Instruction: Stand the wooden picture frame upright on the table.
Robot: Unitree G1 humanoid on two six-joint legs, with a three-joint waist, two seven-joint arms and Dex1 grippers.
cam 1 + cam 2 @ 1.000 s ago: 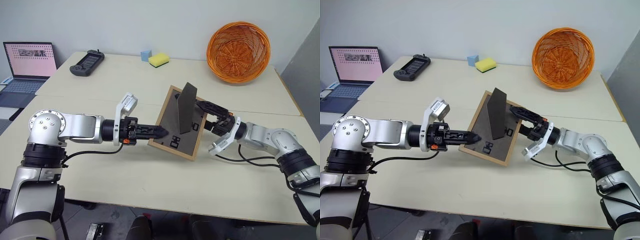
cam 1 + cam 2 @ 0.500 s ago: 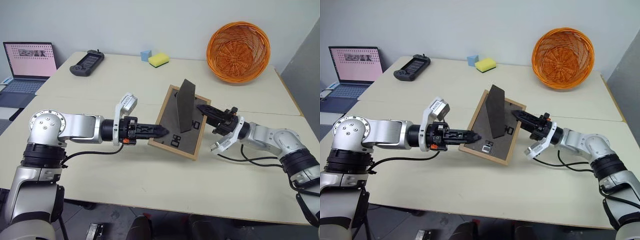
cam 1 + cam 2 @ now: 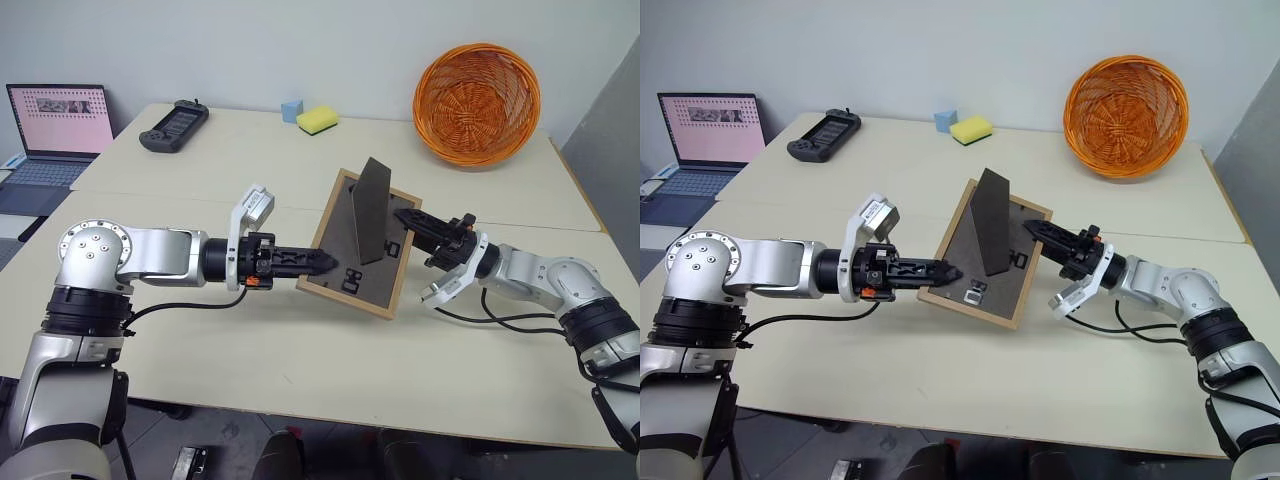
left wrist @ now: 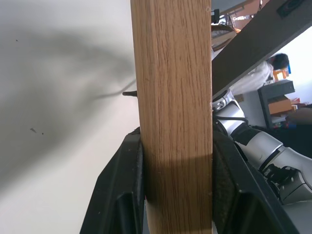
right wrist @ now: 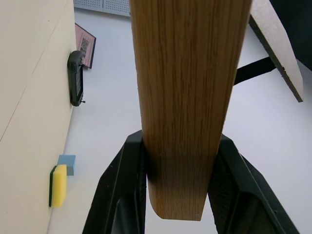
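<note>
Both end effectors, left [image 3: 328, 262] and right [image 3: 405, 217], pinch the wooden picture frame's [image 3: 352, 262] stiff, light rails at nine and three o'clock; keep your hold there.

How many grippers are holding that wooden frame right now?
2: the left gripper clamps the wooden picture frame's left edge, the right gripper its right edge.

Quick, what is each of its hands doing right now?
Left gripper: closed on the left edge of the wooden picture frame.
Right gripper: closed on the frame's right edge.
</note>
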